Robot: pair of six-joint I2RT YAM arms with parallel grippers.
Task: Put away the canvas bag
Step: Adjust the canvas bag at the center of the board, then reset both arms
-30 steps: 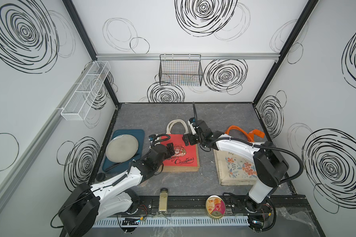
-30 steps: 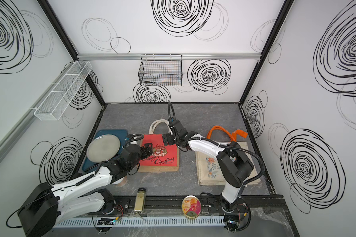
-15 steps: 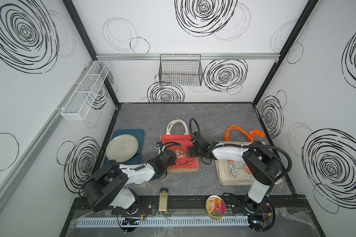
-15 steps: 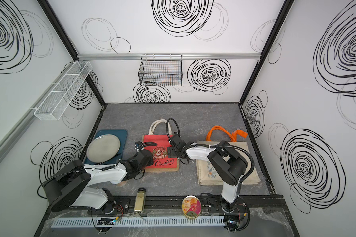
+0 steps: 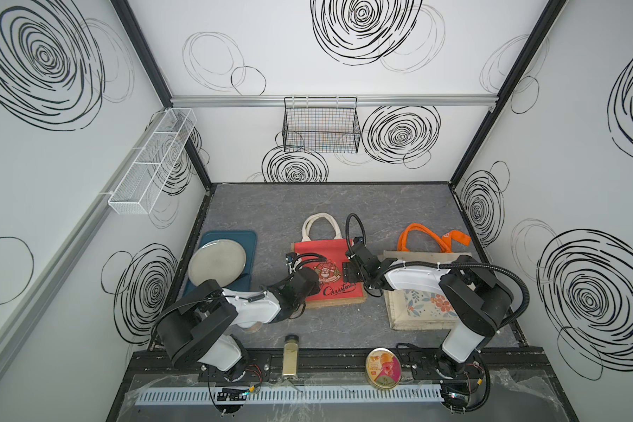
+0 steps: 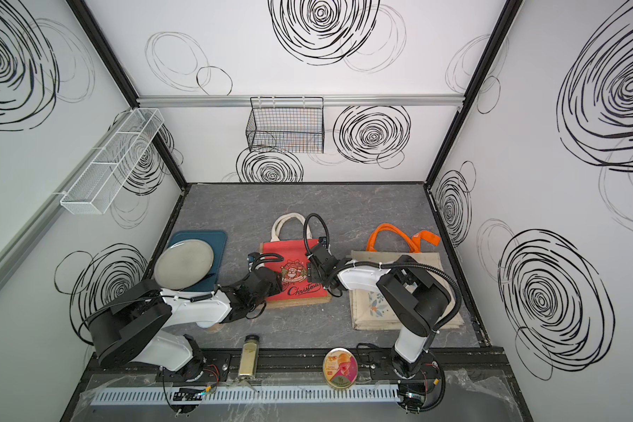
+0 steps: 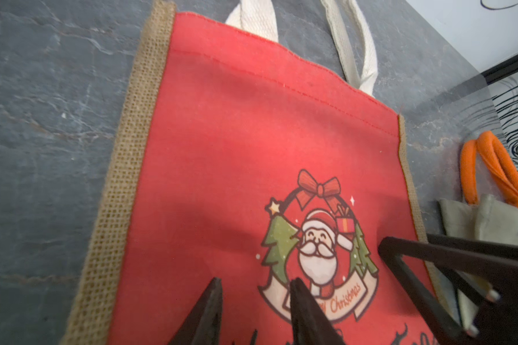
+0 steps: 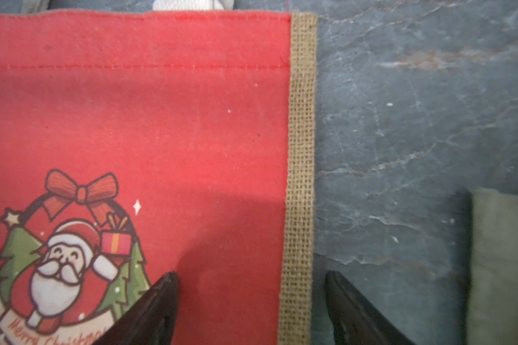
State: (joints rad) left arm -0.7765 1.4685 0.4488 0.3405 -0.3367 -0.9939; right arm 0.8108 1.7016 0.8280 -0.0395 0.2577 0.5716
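The red bag (image 5: 318,252) lies flat in the middle of the worktop (image 5: 307,204), its 2 cream webbing handles (image 5: 320,223) pointing toward the back wall. Both arms have their tips low over it, 1 from each side, probably to slide and straighten it flat on the worktop.

The left pincer (image 7: 256,283) is over the printed face beside the Santa wreath. Its jaws are narrow but parted, with smooth red cloth showing between them and no pinch of fabric raised, so nothing looks gripped yet. The right pincer (image 8: 251,277) is spread wide across the bag's side. 1 finger is over the red panel and the other over bare worktop, with the burlap strip (image 8: 301,149) between them. That seems a sensible spot, since the coarse open weave and stitched seam give a thicker edge to bite.

The red face is a fine, matte weave with a stitched hem. The worktop is grey and veined like stone.

A beige bag (image 5: 417,318) with orange handles (image 5: 421,234) lies just beside it, apart. A black wire basket (image 5: 320,124) hangs on the back wall.
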